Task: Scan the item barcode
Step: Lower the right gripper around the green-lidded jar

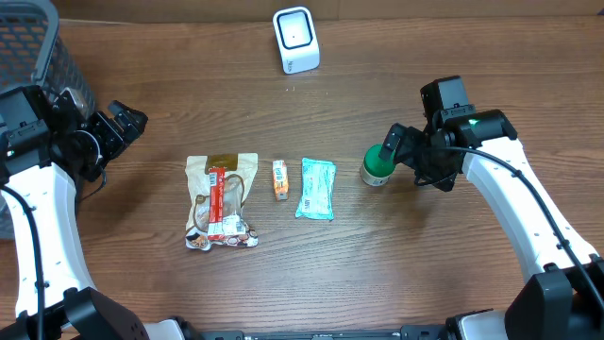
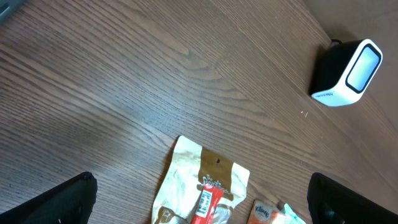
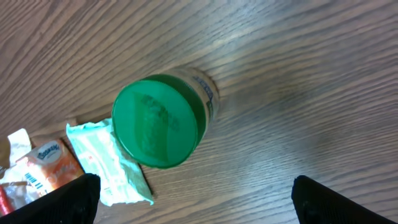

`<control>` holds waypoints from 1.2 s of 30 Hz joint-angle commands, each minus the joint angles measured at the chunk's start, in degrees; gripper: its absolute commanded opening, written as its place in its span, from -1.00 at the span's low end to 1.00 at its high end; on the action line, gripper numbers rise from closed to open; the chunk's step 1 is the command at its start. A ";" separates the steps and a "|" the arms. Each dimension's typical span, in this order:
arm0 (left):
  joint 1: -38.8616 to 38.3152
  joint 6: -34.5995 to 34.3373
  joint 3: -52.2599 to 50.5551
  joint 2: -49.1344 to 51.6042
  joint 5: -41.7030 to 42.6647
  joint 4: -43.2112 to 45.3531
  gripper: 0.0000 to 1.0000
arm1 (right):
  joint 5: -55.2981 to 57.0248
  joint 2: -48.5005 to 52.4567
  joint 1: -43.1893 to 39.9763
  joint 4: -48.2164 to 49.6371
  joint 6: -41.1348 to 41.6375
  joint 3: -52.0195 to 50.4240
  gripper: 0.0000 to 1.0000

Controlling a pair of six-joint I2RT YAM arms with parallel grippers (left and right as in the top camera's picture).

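The right claw (image 1: 394, 144) hangs spread wide, its jaws as far apart as they go and holding nothing. Just under it stands the jar (image 1: 377, 168), upright, with its green lid facing up. From the wrist view the lid fills the middle and the two dark fingers (image 3: 65, 200) show only at the bottom corners, clear of the jar on both sides. From overhead the claw overlaps the jar's right edge, and I can't tell how high above it the claw sits.

The left claw (image 1: 123, 121) is over at the far left of the desk (image 1: 377, 264), also spread wide and empty. It is close beside the mesh basket and points across the bare wood towards the scanner (image 1: 296, 40).

The scanner, a small white box with a dark back, stands alone at the far edge of the desk. It is well away from the jar, with open wood between them.

Left of the jar, three more things lie flat in a row: a teal tissue pack (image 1: 316, 188) nearest, then a small orange packet (image 1: 280, 178), then a crumpled snack bag (image 1: 222, 200) with a red strip across it. They lie near one another but don't touch. A mesh basket (image 1: 42, 52) sits in the far left corner, behind the left arm.
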 commanded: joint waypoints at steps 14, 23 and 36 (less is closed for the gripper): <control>0.07 -0.33 0.37 -1.05 -0.37 0.11 0.99 | 2.99 -0.37 0.22 0.31 -0.22 -0.26 1.00; 0.07 -0.33 0.37 -1.05 -0.37 0.11 0.99 | 2.95 -0.37 0.22 0.55 -1.05 -0.26 1.00; 0.07 -0.31 0.37 -1.05 -0.37 0.11 0.99 | 2.95 -0.07 0.28 0.35 -2.84 -0.26 1.00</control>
